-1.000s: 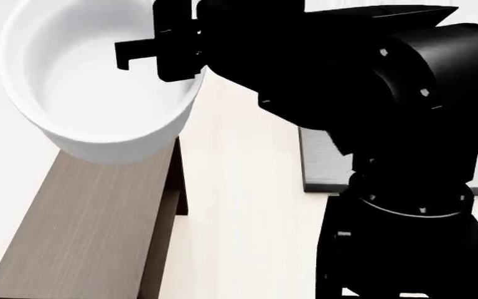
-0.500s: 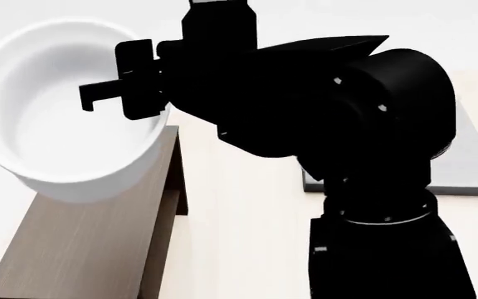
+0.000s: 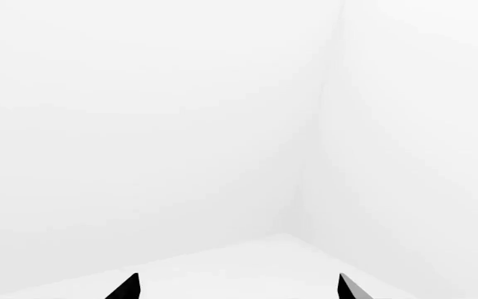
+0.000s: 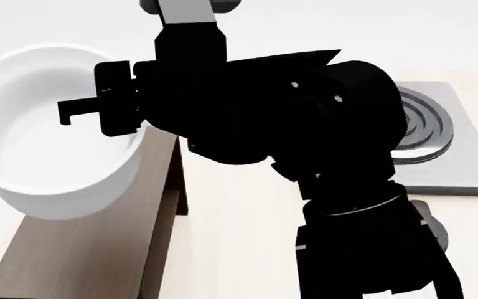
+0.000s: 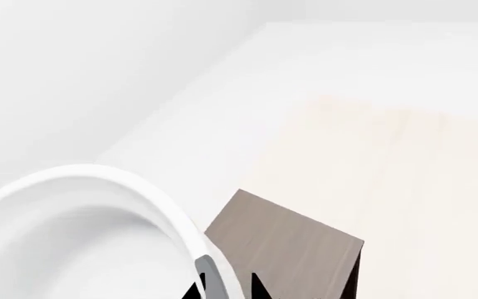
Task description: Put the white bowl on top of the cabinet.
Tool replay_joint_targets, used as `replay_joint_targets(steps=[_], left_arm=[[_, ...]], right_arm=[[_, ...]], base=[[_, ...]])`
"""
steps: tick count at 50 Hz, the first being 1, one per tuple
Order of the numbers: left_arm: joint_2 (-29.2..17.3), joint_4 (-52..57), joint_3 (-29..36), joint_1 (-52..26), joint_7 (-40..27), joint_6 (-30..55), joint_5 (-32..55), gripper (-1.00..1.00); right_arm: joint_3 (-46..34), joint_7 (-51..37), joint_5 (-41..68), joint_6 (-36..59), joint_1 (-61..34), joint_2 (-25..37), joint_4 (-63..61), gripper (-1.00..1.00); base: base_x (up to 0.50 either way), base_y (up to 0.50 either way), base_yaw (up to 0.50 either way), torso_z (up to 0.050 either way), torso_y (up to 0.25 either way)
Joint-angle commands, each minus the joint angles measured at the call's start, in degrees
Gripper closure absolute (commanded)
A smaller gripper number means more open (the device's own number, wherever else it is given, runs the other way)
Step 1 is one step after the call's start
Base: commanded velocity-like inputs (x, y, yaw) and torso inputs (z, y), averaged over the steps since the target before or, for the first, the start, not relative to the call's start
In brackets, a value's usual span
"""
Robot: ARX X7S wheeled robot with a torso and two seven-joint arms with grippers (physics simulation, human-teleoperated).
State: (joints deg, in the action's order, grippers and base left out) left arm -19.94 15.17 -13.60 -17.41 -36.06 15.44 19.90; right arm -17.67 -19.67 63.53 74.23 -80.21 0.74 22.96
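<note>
Right gripper (image 4: 127, 112) clamped on white bowl (image 4: 44, 134) rim — above cabinet (image 4: 89, 249), left gripper (image 3: 234, 288) spread — empty

A pale wood counter (image 4: 239, 224) carries the dark brown cabinet (image 4: 81, 261) at lower left and a grey stove plate (image 4: 463, 162) at right.

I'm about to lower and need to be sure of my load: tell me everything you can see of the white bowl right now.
The white bowl is deep, straight-sided, glossy and plain, with a thick rim band, and nothing visible inside. It is held tilted in the air, its opening leaning toward the head camera. The right gripper pinches the rim's right side: in the right wrist view, one finger sits inside the wall and one outside. The bowl hangs over the far end of the cabinet; its underside is hidden, so contact cannot be judged.
</note>
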Motion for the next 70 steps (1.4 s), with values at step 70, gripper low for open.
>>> replay_joint_targets(steps=[70], left_arm=[[-0.6, -0.4, 0.7, 0.1, -0.7, -0.3, 0.4, -1.0]], right_arm=[[-18.7, 8.2, 1.0, -18.0, 1.8, 1.4, 12.1, 1.0]], base=[[0.0, 0.0, 0.0, 0.0, 0.0]])
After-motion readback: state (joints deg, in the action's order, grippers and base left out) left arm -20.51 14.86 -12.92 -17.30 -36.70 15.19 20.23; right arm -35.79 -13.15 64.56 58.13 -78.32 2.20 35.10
